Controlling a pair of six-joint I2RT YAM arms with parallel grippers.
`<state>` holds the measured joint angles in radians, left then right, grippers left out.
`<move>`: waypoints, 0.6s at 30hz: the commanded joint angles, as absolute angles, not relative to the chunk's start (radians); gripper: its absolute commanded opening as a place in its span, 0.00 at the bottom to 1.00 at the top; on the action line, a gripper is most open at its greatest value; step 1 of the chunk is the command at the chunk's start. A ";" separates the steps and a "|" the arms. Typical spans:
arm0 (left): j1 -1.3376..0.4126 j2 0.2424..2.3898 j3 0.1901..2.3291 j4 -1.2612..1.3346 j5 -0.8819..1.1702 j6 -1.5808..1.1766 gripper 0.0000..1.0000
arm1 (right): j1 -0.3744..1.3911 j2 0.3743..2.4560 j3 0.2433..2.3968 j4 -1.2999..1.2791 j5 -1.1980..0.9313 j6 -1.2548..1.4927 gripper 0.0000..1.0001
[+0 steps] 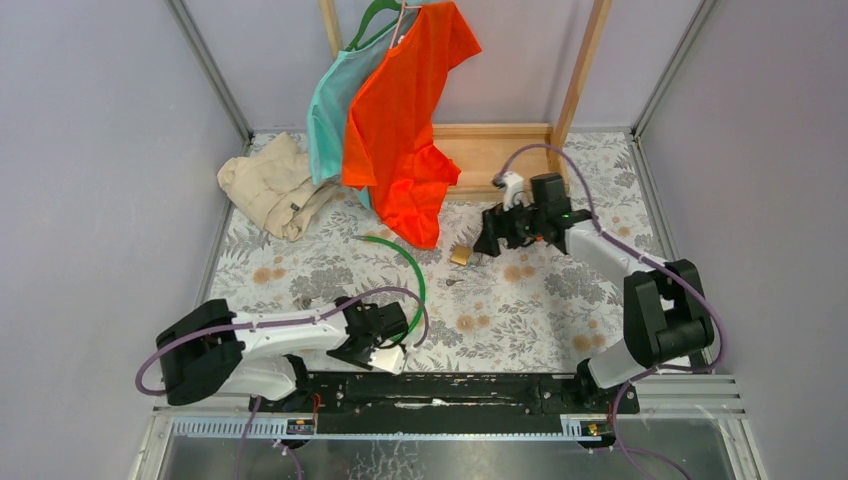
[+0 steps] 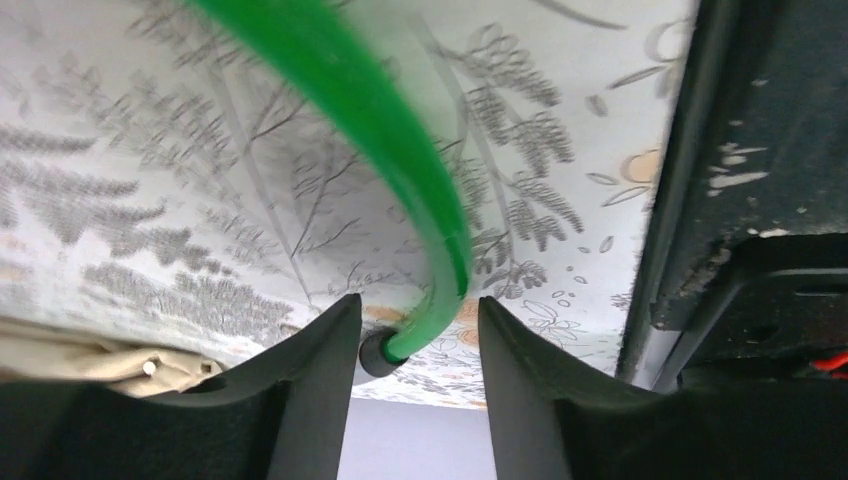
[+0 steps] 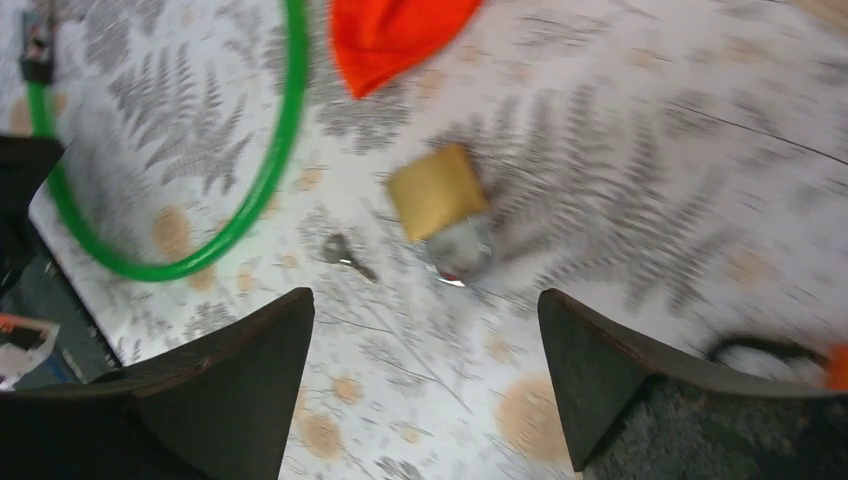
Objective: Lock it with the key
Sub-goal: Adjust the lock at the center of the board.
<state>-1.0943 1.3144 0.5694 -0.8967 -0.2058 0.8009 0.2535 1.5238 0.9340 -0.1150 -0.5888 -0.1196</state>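
A brass padlock [image 3: 437,190] lies on the floral tablecloth, also seen from above [image 1: 460,255], with a small bare metal key [image 3: 348,255] next to it. My right gripper [image 3: 425,295] hovers open just short of the padlock, holding nothing [image 1: 487,243]. At the right edge of the right wrist view an orange bit [image 3: 838,366] with a black loop [image 3: 760,347] peeks past my finger. My left gripper [image 2: 415,305] is open around the end of a green cable [image 2: 400,170]. The cable's black end cap [image 2: 375,352] touches the left finger, with a gap on the other side.
The green cable [image 1: 415,275] arcs across the cloth from the left gripper [image 1: 395,345] toward the middle. Orange [image 1: 405,110] and teal [image 1: 330,110] shirts hang from a wooden frame [image 1: 500,150] at the back. A beige cloth [image 1: 270,185] lies back left. A black rail [image 1: 450,390] runs along the near edge.
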 commanded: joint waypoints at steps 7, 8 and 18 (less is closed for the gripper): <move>-0.875 1.009 0.580 -0.822 -0.139 0.759 0.80 | 0.573 1.768 1.186 -0.133 -0.548 -0.124 0.85; -0.832 0.972 0.578 -0.815 -0.116 0.758 0.82 | 0.597 1.797 1.217 -0.136 -0.526 -0.115 0.84; -0.480 0.845 0.610 -0.727 0.145 0.734 0.87 | 0.749 2.059 1.493 -0.244 -0.326 -0.097 0.73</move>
<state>-0.5728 0.8467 0.5705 -0.8093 -0.0010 0.7578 0.7227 2.0056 1.4006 -0.1883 -0.4236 -0.1005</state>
